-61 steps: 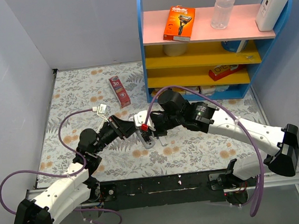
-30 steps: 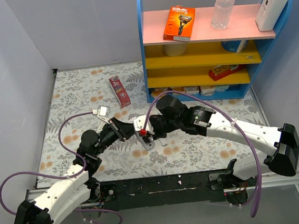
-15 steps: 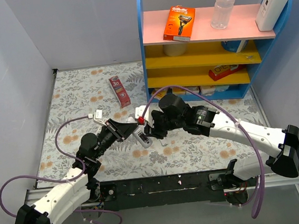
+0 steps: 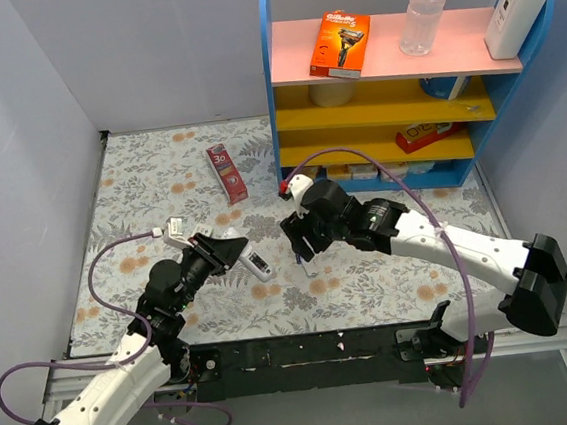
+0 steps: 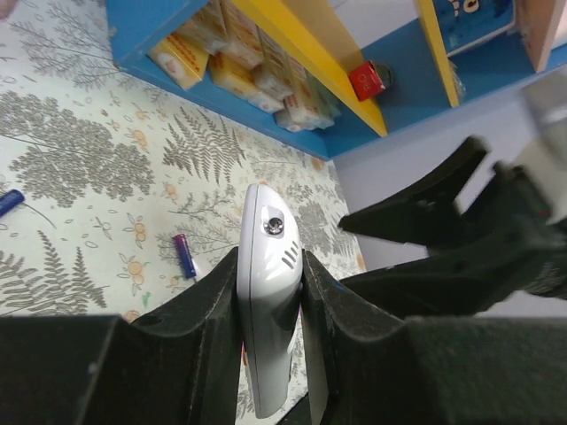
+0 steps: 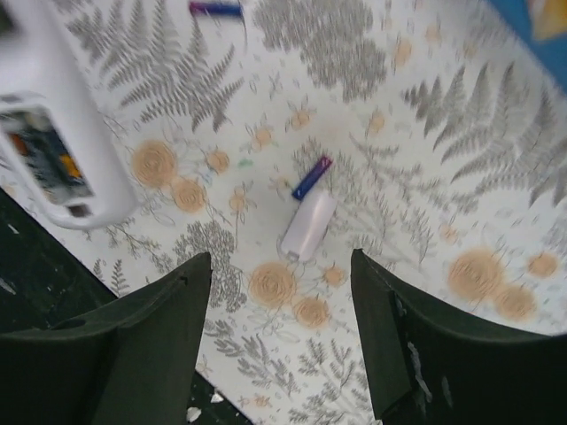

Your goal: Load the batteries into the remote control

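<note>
My left gripper (image 4: 237,254) is shut on the white remote control (image 4: 254,261), holding it on edge above the floral mat; in the left wrist view the remote (image 5: 266,301) sits tight between both pads. My right gripper (image 6: 279,266) is open and empty, hovering over the mat just right of the remote (image 6: 53,146), whose open compartment faces it. A blue-purple battery (image 6: 312,177) lies on the mat beside a small white cover piece (image 6: 308,226), beyond the open fingers. A second battery (image 6: 215,9) lies farther off. Both batteries also show in the left wrist view, one (image 5: 184,255) near and one (image 5: 7,202) at the left edge.
A blue shelf unit (image 4: 274,93) with yellow and pink boards stands at the back right, carrying a razor box (image 4: 340,44) and bottles. A red box (image 4: 226,173) lies on the mat at the back. The right arm (image 5: 443,230) is close to the remote's right.
My left gripper has drawn back to the left with the remote. My right gripper has come away from the remote, moved right and now points down at the mat, open.
</note>
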